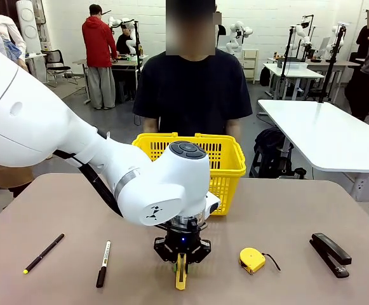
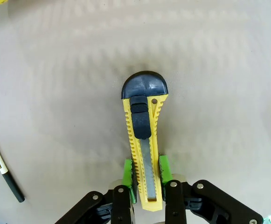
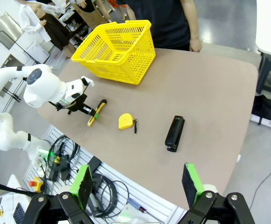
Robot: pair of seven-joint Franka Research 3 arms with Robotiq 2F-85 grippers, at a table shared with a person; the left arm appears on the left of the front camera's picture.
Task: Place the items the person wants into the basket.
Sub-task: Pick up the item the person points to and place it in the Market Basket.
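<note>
Your left gripper (image 2: 147,165) is down at the table (image 1: 298,210) with its green pads (image 2: 165,167) set against both long sides of the yellow-and-black utility knife (image 2: 144,135), pinching it near one end. The knife lies flat on the tabletop, and its rounded black cap points straight away from the fingers in the wrist view. From the front, you see the yellow body poking out below the gripper toward the robot's edge of the table.

Just off the gripper's left side lies the black marker with white barrel (image 1: 103,262), and farther out the same way the thin black pen with yellow tip (image 1: 43,253); both rest on the table, apart from each other. On the gripper's right sits the round yellow tape measure (image 1: 252,259), and well beyond that the black stapler (image 1: 330,253).

Past the gripper, toward the far edge, stands the yellow basket (image 1: 228,168), upright on the table. The person (image 1: 194,89) stands right behind it.

Your right gripper (image 3: 137,175) hangs high over the near edge, well away from the knife, with its fingers spread wide and nothing between them.
</note>
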